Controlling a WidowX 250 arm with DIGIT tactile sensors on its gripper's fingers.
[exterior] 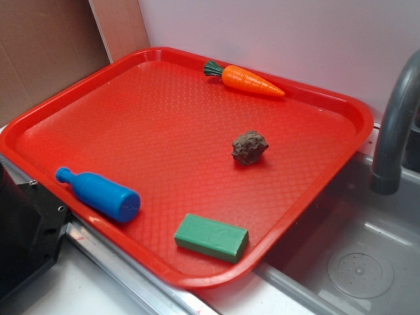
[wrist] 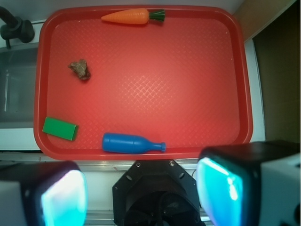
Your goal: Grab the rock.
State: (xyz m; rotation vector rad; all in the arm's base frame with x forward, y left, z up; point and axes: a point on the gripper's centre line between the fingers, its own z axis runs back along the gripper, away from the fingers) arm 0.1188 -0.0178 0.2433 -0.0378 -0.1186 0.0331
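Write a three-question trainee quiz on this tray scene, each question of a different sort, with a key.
1. True or false: the gripper is already shut on the rock.
2. Multiple choice: which thing lies nearest the green block? A) toy carrot B) blue bottle C) grey faucet
3. Fill in: all four items lie on the red ____.

Key
1. False. In the wrist view the fingers stand wide apart near the tray's front edge, and the rock lies alone and untouched.
2. B. The bottle and the block share the near edge in the exterior view, while the carrot is at the far rim.
3. tray.
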